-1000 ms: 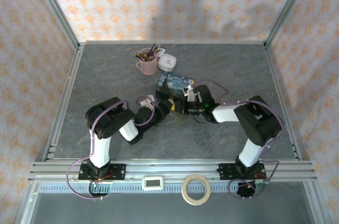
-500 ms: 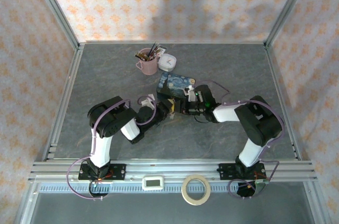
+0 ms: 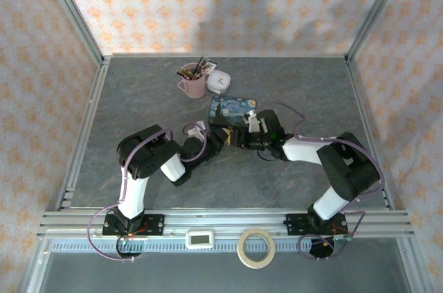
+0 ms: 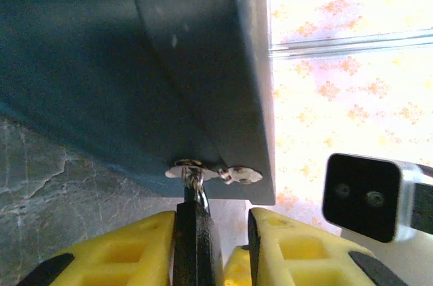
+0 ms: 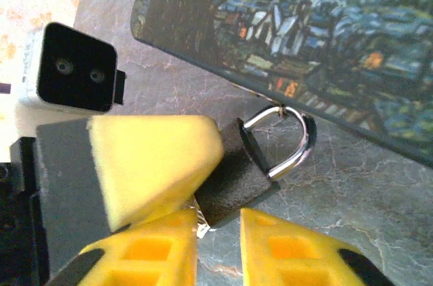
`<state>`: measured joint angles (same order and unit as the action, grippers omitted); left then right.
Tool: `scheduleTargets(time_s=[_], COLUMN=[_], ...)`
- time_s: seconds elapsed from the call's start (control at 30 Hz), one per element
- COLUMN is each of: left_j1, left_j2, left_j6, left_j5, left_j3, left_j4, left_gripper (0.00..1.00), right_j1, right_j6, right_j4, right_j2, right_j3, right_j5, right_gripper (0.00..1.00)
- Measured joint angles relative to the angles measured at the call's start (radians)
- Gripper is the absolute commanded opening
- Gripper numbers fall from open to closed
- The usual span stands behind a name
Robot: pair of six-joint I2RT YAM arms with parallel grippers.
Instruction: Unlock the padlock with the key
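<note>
Left jaws: open around padlock [image 5: 237, 174]; we don't hold it yet.
Right jaws: we cannot tell.
Key [image 5: 200, 230]: lower centre; we align it with the padlock's base.

My left claw [image 3: 220, 138] and right claw [image 3: 239, 140] meet tip to tip mid-surface [image 3: 138, 99], padlock [image 5: 230, 178] between, blue tin [image 3: 232, 107] hard behind. Pink mug [image 3: 194, 86] and white object [image 3: 219, 80] stand near the far edge; I see open room along both side edges.

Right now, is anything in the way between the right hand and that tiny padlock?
Nothing visible. The padlock, hooked onto the blue tin, lies just ahead of the right hand. The left hand is open around its body from the side, leaving the near end free.
</note>
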<state>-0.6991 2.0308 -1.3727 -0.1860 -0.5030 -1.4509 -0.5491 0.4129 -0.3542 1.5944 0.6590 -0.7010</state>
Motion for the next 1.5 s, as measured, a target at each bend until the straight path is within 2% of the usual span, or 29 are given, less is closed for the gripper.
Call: scheduleTargets(time_s=[0.37, 0.43, 0.6, 0.8, 0.97, 1.1, 1.27, 1.5], left_j1=[-0.002, -0.002, -0.002, -0.004, -0.03, -0.055, -0.079, -0.088], left_j2=[0.023, 0.023, 0.026, 0.029, 0.029, 0.029, 0.029, 0.013], left_j6=[-0.011, -0.011, -0.014, -0.016, -0.026, -0.057, -0.093, -0.097], left_j5=[-0.015, -0.017, -0.022, -0.032, -0.016, 0.004, 0.042, 0.079], left_j3=[-0.018, -0.019, -0.024, -0.044, -0.045, -0.046, -0.046, -0.045], left_j4=[0.0, 0.0, 0.004, 0.005, 0.012, 0.013, 0.01, 0.009], left_gripper=[0.32, 0.28, 0.08, 0.02, 0.0, 0.0, 0.0, 0.0], right_j1=[-0.002, -0.002, -0.002, -0.002, -0.002, -0.002, -0.002, -0.002], right_j6=[-0.008, -0.017, -0.039, 0.004, 0.141, 0.262, 0.388, 0.532], right_j4=[0.005, 0.023, 0.078, 0.044, -0.108, -0.253, -0.424, -0.653], right_j2=[0.002, 0.002, -0.036, -0.163, -0.216, -0.22, -0.218, -0.107], right_j3=[-0.003, -0.003, -0.006, -0.083, -0.235, -0.336, -0.381, -0.41], right_j5=[0.051, 0.084, 0.151, 0.156, 0.147, 0.147, 0.162, 0.159], right_gripper=[0.16, 0.18, 0.36, 0.47, 0.48, 0.44, 0.35, 0.32])
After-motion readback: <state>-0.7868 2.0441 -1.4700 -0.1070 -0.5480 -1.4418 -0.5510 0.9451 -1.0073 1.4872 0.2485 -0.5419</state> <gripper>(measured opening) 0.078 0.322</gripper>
